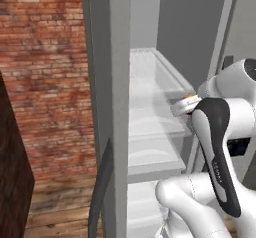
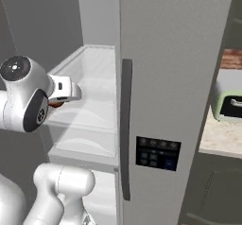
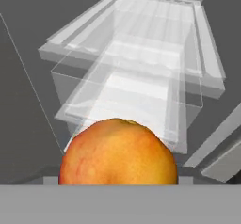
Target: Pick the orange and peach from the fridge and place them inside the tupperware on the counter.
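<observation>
Peach (image 3: 118,153) hiding hand's fingertips, fridge (image 3: 141,72) behind.

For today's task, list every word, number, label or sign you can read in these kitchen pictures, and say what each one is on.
No text here can be read.
Robot arm: small grey lettering runs along its dark link, too blurred to read.
Fridge: the dark control panel on its door carries small pale square symbols, too small to make out.
Peach, the shelves and the brick wall: no writing.
</observation>
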